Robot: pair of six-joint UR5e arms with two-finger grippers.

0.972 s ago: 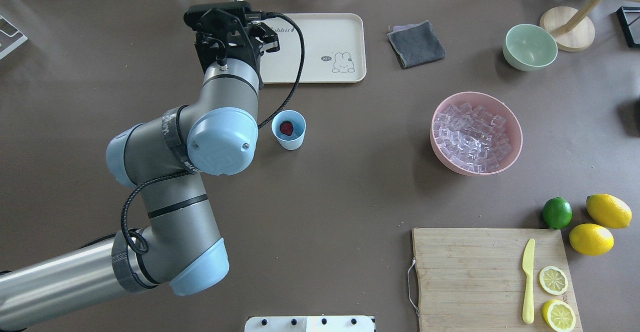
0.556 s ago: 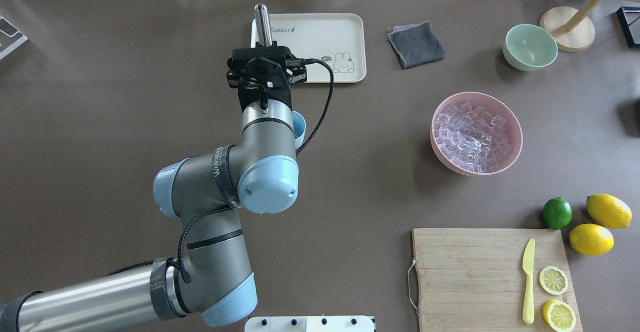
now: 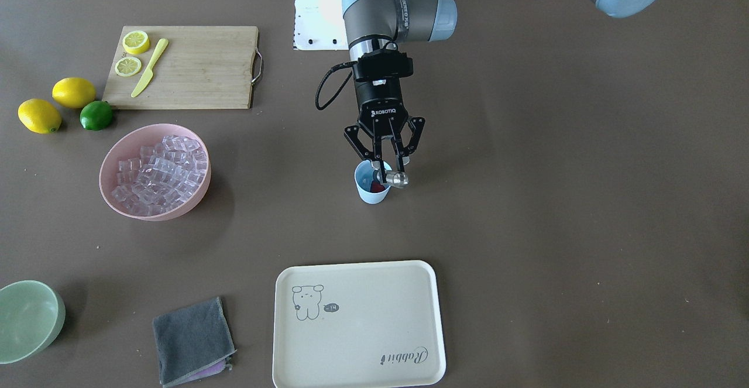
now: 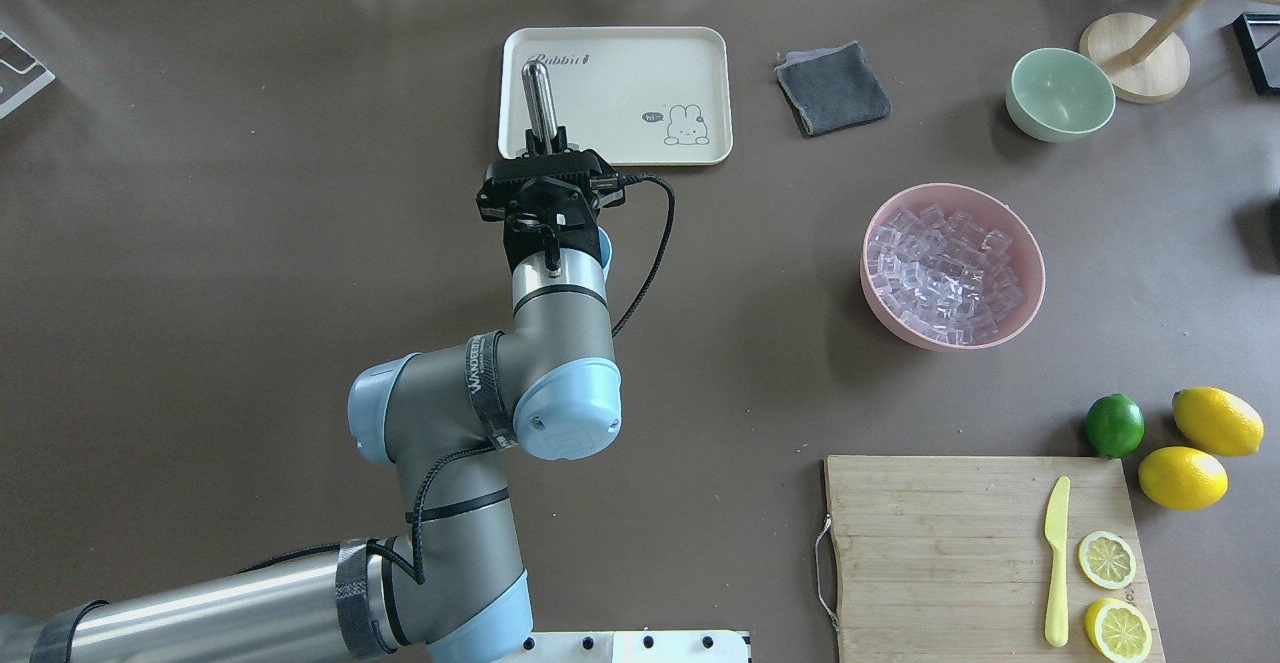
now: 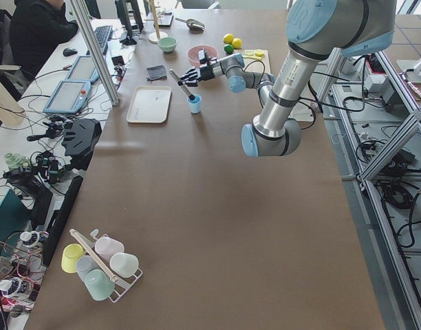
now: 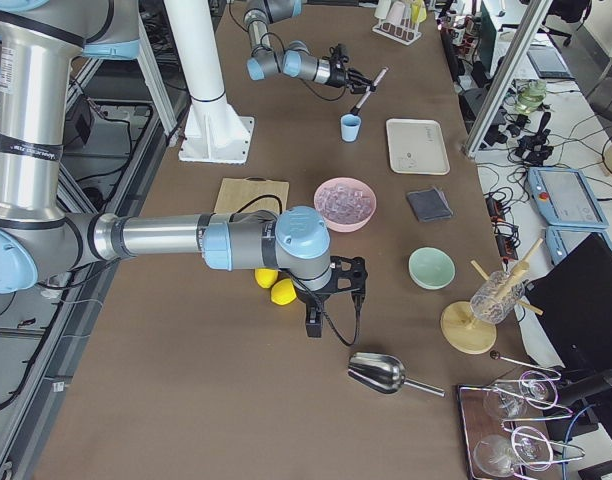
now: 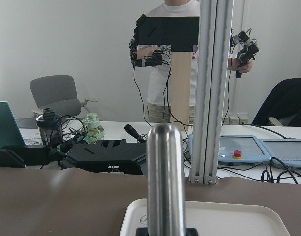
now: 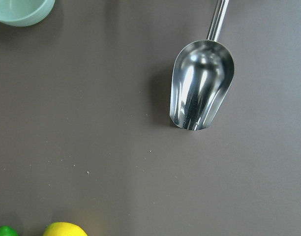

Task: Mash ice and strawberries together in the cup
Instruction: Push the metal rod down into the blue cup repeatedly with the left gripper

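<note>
While the left gripper clamps a smooth steel rod slanted at the tapered blue cup holding the red strawberry, glassy ice cubes fill the pink bowl at its three o'clock overhead; the right gripper is open

The cup stands mid-table, the tray beyond it. The bowl lies right of it, the cutting board nearer.
</note>
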